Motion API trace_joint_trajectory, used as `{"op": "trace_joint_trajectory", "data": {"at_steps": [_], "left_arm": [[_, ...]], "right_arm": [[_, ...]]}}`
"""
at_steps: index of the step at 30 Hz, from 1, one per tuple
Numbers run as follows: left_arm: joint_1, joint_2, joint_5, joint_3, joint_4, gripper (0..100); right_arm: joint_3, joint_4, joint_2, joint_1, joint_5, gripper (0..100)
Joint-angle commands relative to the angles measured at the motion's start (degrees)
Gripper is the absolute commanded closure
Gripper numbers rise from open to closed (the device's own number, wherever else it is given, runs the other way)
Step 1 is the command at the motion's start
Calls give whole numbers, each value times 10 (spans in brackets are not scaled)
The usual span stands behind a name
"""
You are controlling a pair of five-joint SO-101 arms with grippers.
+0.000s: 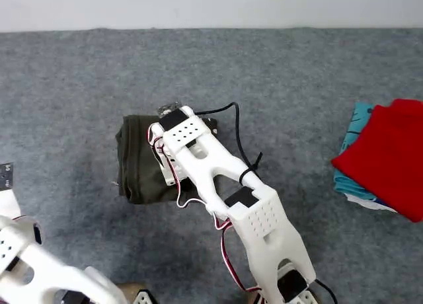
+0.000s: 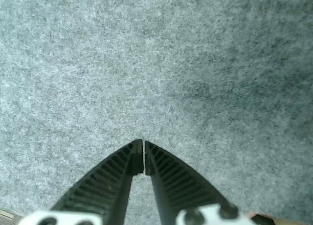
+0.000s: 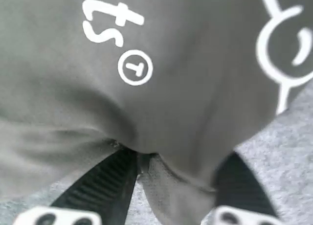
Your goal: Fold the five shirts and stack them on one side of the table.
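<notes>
The grey felt table [image 1: 79, 86] carries an olive shirt [image 1: 139, 162], folded, at its middle. The right arm reaches over it and hides part of it. A red shirt [image 1: 390, 155] tops a teal one [image 1: 357, 122] at the edge, both cut off. The right gripper [image 3: 181, 159] stands spread, with shirt cloth bunched between its fingers and covering one. The left gripper [image 2: 144, 146] is closed, empty, over bare felt.

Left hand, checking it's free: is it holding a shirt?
No, the left hand is shut on nothing, with bare table beneath.
</notes>
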Motion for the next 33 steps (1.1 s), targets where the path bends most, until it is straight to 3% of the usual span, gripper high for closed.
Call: {"op": "trace_joint_trajectory", "data": {"at_steps": [1, 8, 13, 16, 21, 25, 30, 33], "left_arm": [[-2, -17, -4, -4, 3, 985], [-2, -17, -4, -7, 3, 985], [-2, -17, -4, -7, 3, 985], [-1, -17, -4, -7, 3, 985], [-1, -17, -4, -7, -1, 985], [-1, -17, -5, -7, 1, 985], [-1, -17, -5, -4, 3, 985], [-1, -17, -5, -4, 3, 985]], "right_arm": [[8, 9, 3, 11, 57, 994], [8, 95, -34, 58, 200, 988], [28, 98, -91, 150, 339, 988], [29, 97, -111, 216, 479, 988], [20, 77, -114, 321, 788, 988], [-15, 24, -116, 364, 953, 988], [-47, -52, -106, 359, 1067, 988], [-51, -54, -107, 342, 1054, 981]]}}
